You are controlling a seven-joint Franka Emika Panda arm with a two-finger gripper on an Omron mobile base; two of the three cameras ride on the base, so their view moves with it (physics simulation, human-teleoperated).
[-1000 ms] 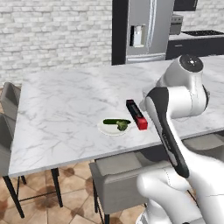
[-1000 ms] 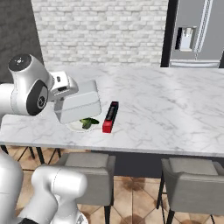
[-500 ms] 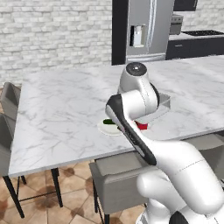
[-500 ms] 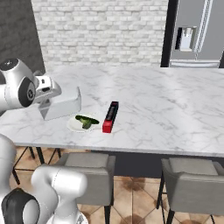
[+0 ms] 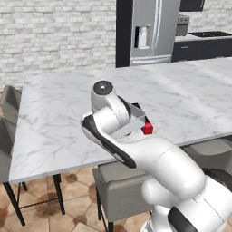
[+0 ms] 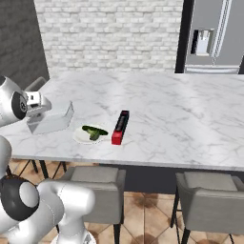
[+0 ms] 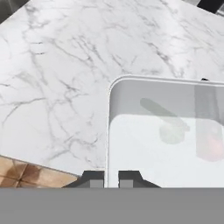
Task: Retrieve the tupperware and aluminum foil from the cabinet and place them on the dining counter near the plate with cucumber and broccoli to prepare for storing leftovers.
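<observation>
Over the marble tabletop (image 6: 181, 109), the end effector (image 7: 111, 178) was clamped on the tupperware (image 6: 51, 121), held above the surface just beside the plate (image 6: 81, 137), the cucumber (image 6: 93, 130) and the aluminum foil (image 6: 120, 127).

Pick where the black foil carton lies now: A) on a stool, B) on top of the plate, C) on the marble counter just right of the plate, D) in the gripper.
C: in the right base view the aluminum foil lies flat on the dining counter, beside the plate.

Kitchen: steel fridge (image 5: 146, 31), marble dining counter (image 6: 190, 119), stools (image 6: 209, 200).
</observation>
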